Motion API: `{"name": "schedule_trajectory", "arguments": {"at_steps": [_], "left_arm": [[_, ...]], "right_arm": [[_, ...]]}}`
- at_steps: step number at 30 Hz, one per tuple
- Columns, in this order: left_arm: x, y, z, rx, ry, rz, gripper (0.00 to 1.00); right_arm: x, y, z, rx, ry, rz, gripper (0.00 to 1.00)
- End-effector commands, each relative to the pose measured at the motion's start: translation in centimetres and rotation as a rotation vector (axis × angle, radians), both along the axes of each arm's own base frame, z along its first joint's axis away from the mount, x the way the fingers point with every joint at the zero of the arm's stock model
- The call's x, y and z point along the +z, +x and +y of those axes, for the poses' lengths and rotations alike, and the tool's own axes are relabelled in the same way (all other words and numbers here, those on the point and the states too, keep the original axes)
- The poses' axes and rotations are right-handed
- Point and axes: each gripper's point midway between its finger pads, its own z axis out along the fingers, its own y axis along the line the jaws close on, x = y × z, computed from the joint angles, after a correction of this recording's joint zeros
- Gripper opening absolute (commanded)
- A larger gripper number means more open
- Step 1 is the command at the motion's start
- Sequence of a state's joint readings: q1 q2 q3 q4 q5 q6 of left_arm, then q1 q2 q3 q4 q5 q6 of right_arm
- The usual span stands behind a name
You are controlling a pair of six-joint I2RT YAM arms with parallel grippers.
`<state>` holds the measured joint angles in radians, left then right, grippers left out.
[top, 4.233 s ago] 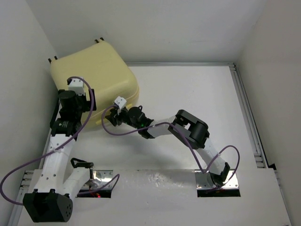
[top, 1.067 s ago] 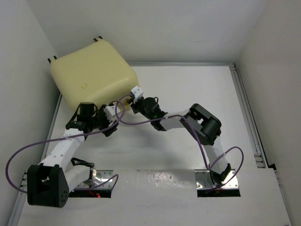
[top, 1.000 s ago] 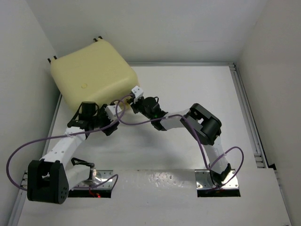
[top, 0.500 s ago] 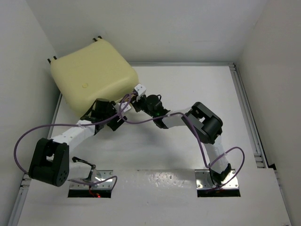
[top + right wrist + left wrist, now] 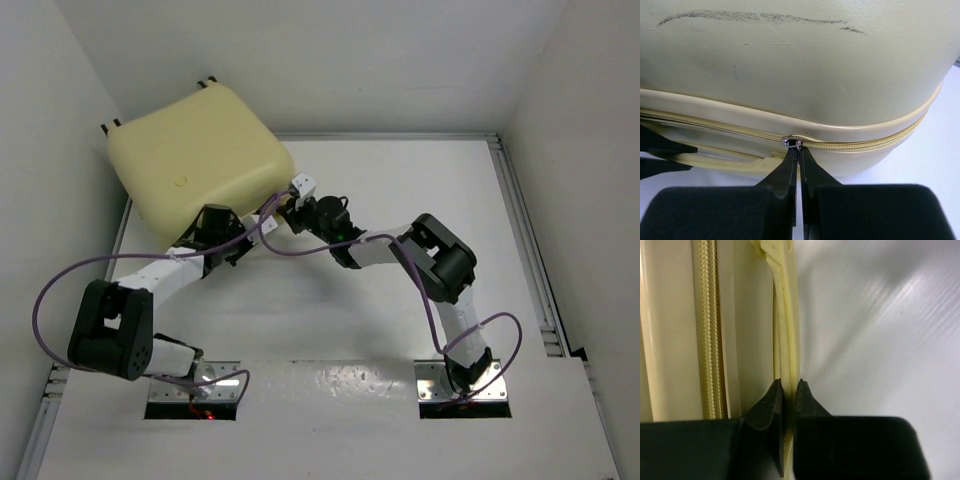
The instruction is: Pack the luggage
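Observation:
The luggage (image 5: 195, 150), a big pale cream-yellow hard shell, lies closed at the table's far left corner. My left gripper (image 5: 240, 232) is at its near edge. In the left wrist view this gripper (image 5: 788, 385) is shut on a thin cream handle strip (image 5: 785, 315) that runs beside the zipper (image 5: 707, 330). My right gripper (image 5: 290, 205) is at the luggage's near right corner. Seen from the right wrist, the right gripper (image 5: 799, 149) is shut on the small metal zipper pull (image 5: 794, 142) below the shell (image 5: 800, 60). The left gripper's dark fingertips (image 5: 665, 152) show at that view's left edge.
White walls close in the table at the back and on both sides, and the luggage sits against the left wall. A metal rail (image 5: 525, 250) runs along the right side. Bare white tabletop (image 5: 400, 180) lies right of the luggage.
My left arm swung in toward the luggage's near edge and its gripper went from open to shut on the handle strip. The right gripper closed and edged slightly right along the zipper.

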<state>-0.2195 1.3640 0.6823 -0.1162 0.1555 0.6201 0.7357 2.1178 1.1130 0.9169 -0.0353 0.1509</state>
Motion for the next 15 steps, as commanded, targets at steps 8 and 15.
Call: {"name": "schedule_trajectory", "arguments": {"at_steps": [8, 15], "left_arm": [[-2.3, -8.0, 6.9, -0.048, 0.197, 0.115, 0.00], [-2.8, -8.4, 11.1, -0.030, 0.251, 0.159, 0.00]], "right_arm": [[-0.3, 7.8, -11.6, -0.296, -0.054, 0.015, 0.00], [0.2, 9.8, -15.2, -0.330, -0.062, -0.008, 0.00]]}}
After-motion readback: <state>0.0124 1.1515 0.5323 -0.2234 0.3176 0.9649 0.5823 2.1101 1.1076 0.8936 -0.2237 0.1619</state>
